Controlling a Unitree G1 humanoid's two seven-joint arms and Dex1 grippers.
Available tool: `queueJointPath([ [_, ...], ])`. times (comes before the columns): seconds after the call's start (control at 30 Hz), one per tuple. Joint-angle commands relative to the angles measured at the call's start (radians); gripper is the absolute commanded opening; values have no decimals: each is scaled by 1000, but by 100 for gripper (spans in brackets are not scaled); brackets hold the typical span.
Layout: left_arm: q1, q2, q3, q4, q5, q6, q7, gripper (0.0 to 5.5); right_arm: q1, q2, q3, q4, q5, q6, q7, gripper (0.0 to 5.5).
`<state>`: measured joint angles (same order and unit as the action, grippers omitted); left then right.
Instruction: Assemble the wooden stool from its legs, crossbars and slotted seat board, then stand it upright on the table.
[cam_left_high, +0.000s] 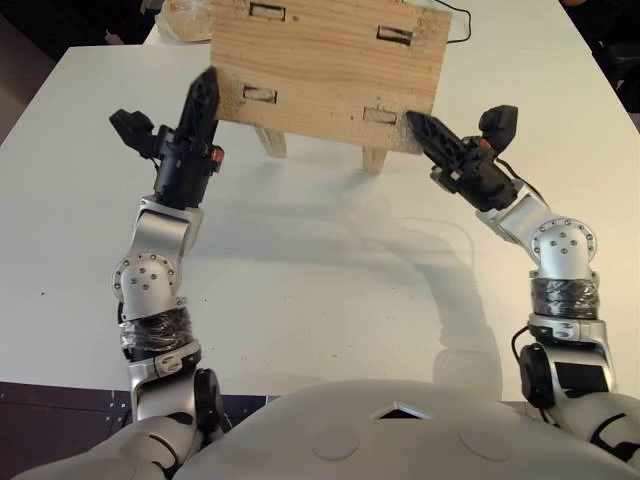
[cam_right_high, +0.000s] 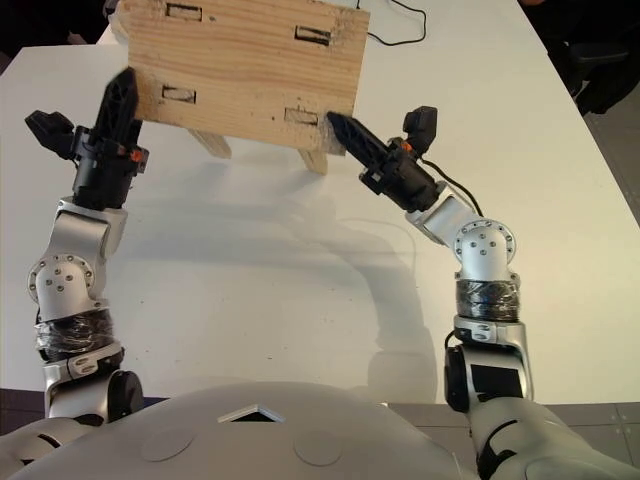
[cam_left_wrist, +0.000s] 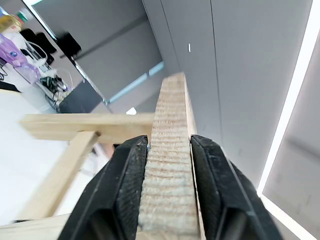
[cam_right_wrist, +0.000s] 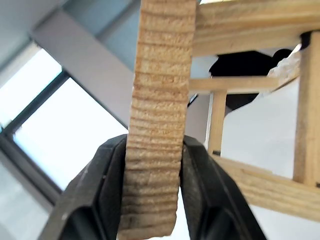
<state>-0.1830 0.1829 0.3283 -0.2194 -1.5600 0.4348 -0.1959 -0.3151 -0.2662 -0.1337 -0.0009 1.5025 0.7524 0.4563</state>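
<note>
The wooden stool (cam_left_high: 330, 65) is put together: a pale slotted seat board on top, legs (cam_left_high: 374, 158) and crossbars under it. It sits at the far middle of the white table (cam_left_high: 320, 270), tilted, its near legs at the tabletop. My left gripper (cam_left_high: 205, 85) is shut on the seat board's left edge (cam_left_wrist: 167, 165). My right gripper (cam_left_high: 418, 125) is shut on the board's right near corner (cam_right_wrist: 157, 125). In the right wrist view the legs and crossbars (cam_right_wrist: 250, 180) show beneath the board.
A black cable (cam_left_high: 462, 25) runs over the table behind the stool at the far right. A pale bag-like object (cam_left_high: 185, 18) lies at the far left behind the stool. The table's near half is bare white surface.
</note>
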Motion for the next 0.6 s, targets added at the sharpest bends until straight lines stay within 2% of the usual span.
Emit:
queueJointPath([
  [0.03,-112,-87,-134,-232,-212,15,327,127,-223,177,-80,-274,350,-202,-418,141],
  [0.37,-148,-129,-140,-99,-205,-37,629,126,-149,215,14,-268,229,-200,-702,138],
  [0.6,-176,-165,-128,21,-161,-68,816,126,-123,269,42,-137,84,-223,-908,138],
])
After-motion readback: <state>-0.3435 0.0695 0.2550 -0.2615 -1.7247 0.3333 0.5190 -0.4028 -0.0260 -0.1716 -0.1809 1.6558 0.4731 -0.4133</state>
